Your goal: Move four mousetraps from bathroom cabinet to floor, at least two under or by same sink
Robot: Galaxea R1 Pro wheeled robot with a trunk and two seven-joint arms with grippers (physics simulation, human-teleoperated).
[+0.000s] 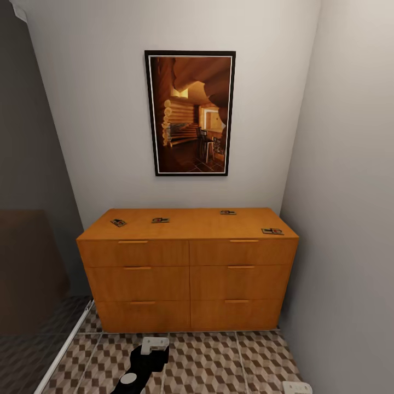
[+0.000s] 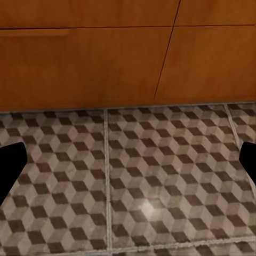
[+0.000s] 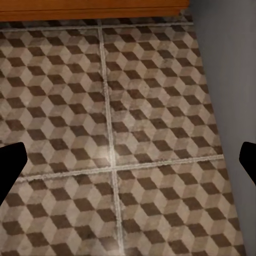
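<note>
cabinet: orange-brown six-drawer chest against the back wall, boxed in by the right-hand wall. All drawers shut.

mousetraps: all four lie flat on the cabinet top, well apart — far-left trap, second trap, third trap nearer the back edge, far-right trap near the right front corner. None on the floor yet, so no drawer needs opening; they can be taken straight off the top.

bathroom floor: cube-pattern tiles running up to the cabinet base. Nothing lying on the visible patch.

left gripper: fingers spread wide, dark tips at both edges of the left wrist view, nothing between them but tile and the cabinet's lower drawer fronts. Hangs low, pointing at the cabinet foot — reads as a carry pose, not a reach.

right gripper: also wide open and empty, facing floor tile with the cabinet's bottom edge and the grey wall beyond. Low too.

left arm: black link with white parts at the bottom of the head view, short of the cabinet.

picture: framed log-cabin print on the wall above, irrelevant.

stage: my read — approach done, picking not started. Arms must rise to top height; the front-corner traps look easiest, the back one needs more reach.

risk: traps are thin and flat, so an edge pinch could slip.
</note>
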